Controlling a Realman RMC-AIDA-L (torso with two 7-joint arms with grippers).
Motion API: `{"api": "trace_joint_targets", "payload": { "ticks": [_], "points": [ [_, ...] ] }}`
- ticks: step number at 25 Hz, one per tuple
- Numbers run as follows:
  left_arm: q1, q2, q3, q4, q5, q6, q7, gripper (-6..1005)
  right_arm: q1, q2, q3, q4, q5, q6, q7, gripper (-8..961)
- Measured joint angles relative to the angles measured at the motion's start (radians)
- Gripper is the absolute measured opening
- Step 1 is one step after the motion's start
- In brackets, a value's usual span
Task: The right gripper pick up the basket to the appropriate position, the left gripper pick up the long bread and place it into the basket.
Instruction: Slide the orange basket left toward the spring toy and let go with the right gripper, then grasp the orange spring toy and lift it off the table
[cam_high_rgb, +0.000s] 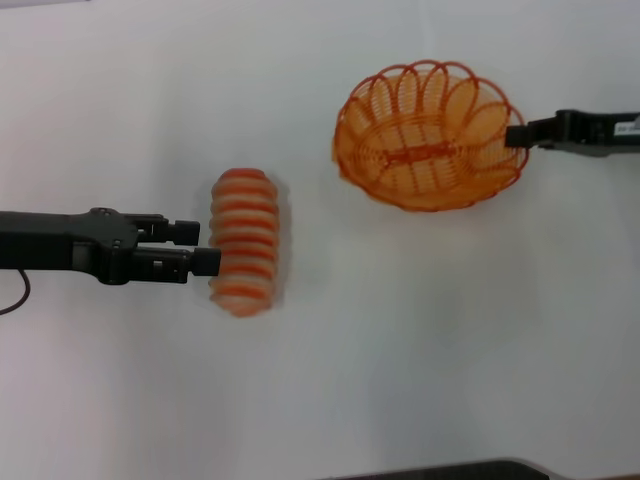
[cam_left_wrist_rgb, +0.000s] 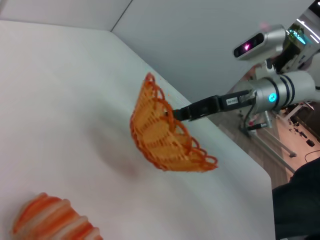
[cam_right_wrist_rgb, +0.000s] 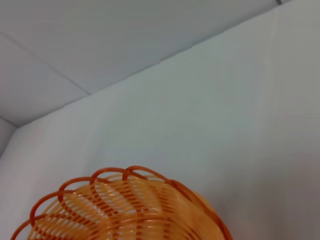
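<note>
Right gripper (cam_high_rgb: 522, 135): fingers pinched together on the basket's rim at its right-hand end; it holds the basket and touches nothing else.
Left gripper (cam_high_rgb: 203, 247): two fingers set a little apart, one above the other in the head view, their tips right by the left flank of the long bread as seen there; whether they touch it or not cannot be told.
Basket (cam_high_rgb: 430, 135): orange wire oval, at upper right of the head view; the left wrist view (cam_left_wrist_rgb: 165, 135) shows it lifted off the tabletop and tilted, its open side facing toward the right gripper. Its scalloped rim fills the lower part of the right wrist view (cam_right_wrist_rgb: 125, 207).
Long bread (cam_high_rgb: 244, 241): striped loaf lying on the tabletop left of centre, long axis running away from the robot; well apart from the basket. One end shows in the left wrist view (cam_left_wrist_rgb: 52, 220).
Tabletop (cam_high_rgb: 400, 350): plain white; a wide bare stretch lies between bread and basket and all along the near side. A dark edge shows at the bottom of the head view.
Right arm pose: reaches in level from the right edge, slim and straight, to the basket.
Left arm pose: stretches in horizontally from the left edge, low over the tabletop, a thin cable trailing below it.
</note>
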Motion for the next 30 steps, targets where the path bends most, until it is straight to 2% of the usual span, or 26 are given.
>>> {"api": "trace_joint_targets", "payload": {
  "ticks": [3, 5, 15, 19, 22, 23, 26, 27, 28, 30],
  "points": [
    [-0.001, 0.000, 0.002, 0.000, 0.001, -0.001, 0.000, 780, -0.003, 0.018, 0.010, 0.030, 0.001, 0.036, -0.003, 83],
    [-0.001, 0.000, 0.002, 0.000, 0.002, -0.001, 0.000, 780, -0.002, 0.022, 0.014, 0.058, 0.001, 0.062, -0.004, 88],
    [0.007, 0.000, 0.002, 0.000, 0.004, -0.002, 0.001, 779, 0.006, 0.023, 0.035, 0.122, 0.013, 0.075, -0.054, 116],
    [0.008, -0.001, 0.002, 0.000, 0.004, -0.002, 0.001, 780, -0.020, 0.019, 0.061, 0.113, 0.047, 0.081, -0.112, 294],
    [0.008, -0.001, 0.002, 0.000, 0.004, -0.002, 0.003, 780, -0.061, 0.006, 0.150, 0.112, 0.157, 0.084, -0.273, 423],
    [0.008, -0.001, 0.002, 0.000, 0.004, -0.002, 0.003, 780, -0.061, 0.006, 0.150, 0.112, 0.157, 0.084, -0.273, 465],
    [0.008, -0.001, 0.000, 0.000, 0.004, -0.003, 0.003, 780, -0.103, 0.001, 0.196, 0.110, 0.306, -0.010, -0.485, 590],
    [0.008, -0.001, -0.001, 0.000, 0.004, -0.004, 0.004, 780, -0.125, -0.003, 0.200, 0.109, 0.375, -0.134, -0.645, 608],
    [0.008, 0.000, -0.002, 0.000, 0.004, -0.004, 0.004, 780, -0.125, -0.003, 0.200, 0.109, 0.375, -0.134, -0.645, 626],
    [0.008, 0.000, -0.003, 0.000, 0.004, -0.004, 0.004, 780, -0.135, -0.014, 0.196, 0.106, 0.392, -0.250, -0.767, 644]
  ]
}}
